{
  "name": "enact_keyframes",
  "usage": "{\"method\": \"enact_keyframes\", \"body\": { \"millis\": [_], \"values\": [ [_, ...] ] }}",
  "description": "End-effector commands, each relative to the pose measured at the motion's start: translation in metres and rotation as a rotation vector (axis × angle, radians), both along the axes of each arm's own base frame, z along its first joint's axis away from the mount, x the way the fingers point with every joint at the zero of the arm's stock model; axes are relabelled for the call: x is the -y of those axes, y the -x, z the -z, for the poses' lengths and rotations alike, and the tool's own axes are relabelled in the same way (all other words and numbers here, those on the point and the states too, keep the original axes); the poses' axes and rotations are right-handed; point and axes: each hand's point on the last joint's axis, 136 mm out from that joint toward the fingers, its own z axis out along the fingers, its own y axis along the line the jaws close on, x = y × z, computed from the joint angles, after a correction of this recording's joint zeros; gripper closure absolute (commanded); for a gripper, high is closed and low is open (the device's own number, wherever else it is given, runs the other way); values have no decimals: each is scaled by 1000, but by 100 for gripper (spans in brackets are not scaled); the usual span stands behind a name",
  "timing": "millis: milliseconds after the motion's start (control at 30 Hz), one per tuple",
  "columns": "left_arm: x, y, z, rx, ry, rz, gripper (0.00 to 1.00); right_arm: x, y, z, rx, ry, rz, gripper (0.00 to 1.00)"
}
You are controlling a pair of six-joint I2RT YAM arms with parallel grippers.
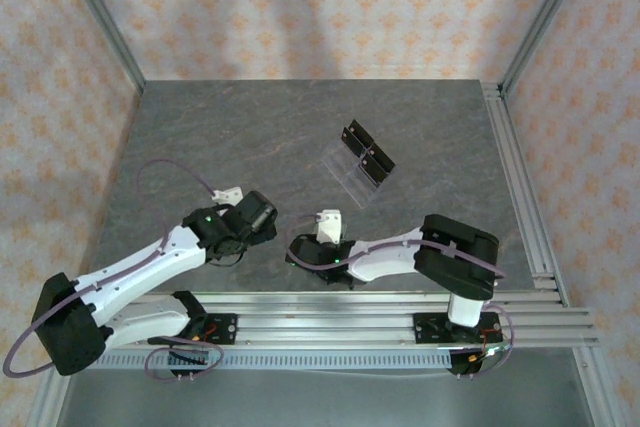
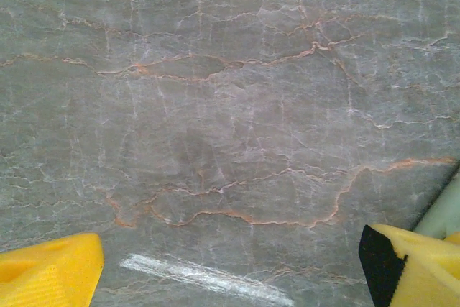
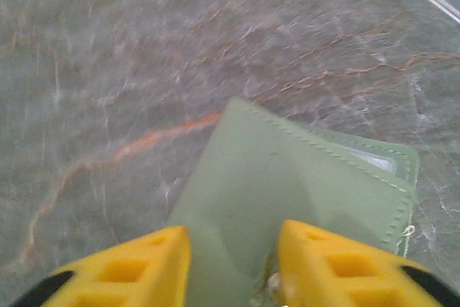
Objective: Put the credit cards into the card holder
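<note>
Marble table point(image 3: 108, 70) | card holder point(image 3: 302, 170) corner points away from right end effector point(image 3: 231, 242)

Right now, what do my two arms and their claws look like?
Both the left arm and right arm have white shell links with black joints and black bases, trailed by thin purple cables. A green light glows near each wrist. The left claw and right claw have blocky yellow fingers with black patches; the right ones show square recesses.
</note>
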Motion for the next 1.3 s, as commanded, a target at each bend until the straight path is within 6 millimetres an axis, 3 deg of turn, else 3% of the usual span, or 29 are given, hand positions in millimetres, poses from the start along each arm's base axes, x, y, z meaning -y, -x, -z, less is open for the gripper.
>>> {"method": "enact_keyframes", "body": {
  "millis": [0,167,333,400,467,567,700,833,900,967,1100,1200,1267],
  "values": [
    [1,-9,-9,16,-12,2,6,80,63,56,-394,413,-95,49],
    [2,-20,-18,36,-27,-2,5,49,9,-2,-273,296,-108,29],
    [-3,-38,-43,91,-40,-16,1,25,-36,-85,-135,151,-131,7],
    [-6,-46,-56,115,-48,-19,0,25,-47,-119,-88,93,-129,5],
    [-13,-53,-70,139,-69,-26,0,32,-55,-149,-48,34,-118,0],
    [-32,-64,-98,194,-133,-45,0,60,-67,-190,10,-39,-64,0],
    [-70,-81,-140,297,-267,-95,0,127,-87,-222,61,-97,73,0],
    [-105,-94,-178,480,-508,-164,0,213,-107,-235,167,-55,293,0],
    [-116,-97,-177,506,-625,-162,0,246,-113,-233,223,-21,363,0],
    [-127,-104,-161,500,-674,-153,0,278,-118,-219,255,-4,425,0],
    [-143,-117,-98,482,-659,-113,0,336,-120,-175,256,49,570,0],
    [-153,-126,-52,481,-624,-138,0,364,-122,-140,245,129,636,0],
    [-158,-131,-31,471,-619,-153,0,370,-127,-123,260,163,629,0]
  ]
}}
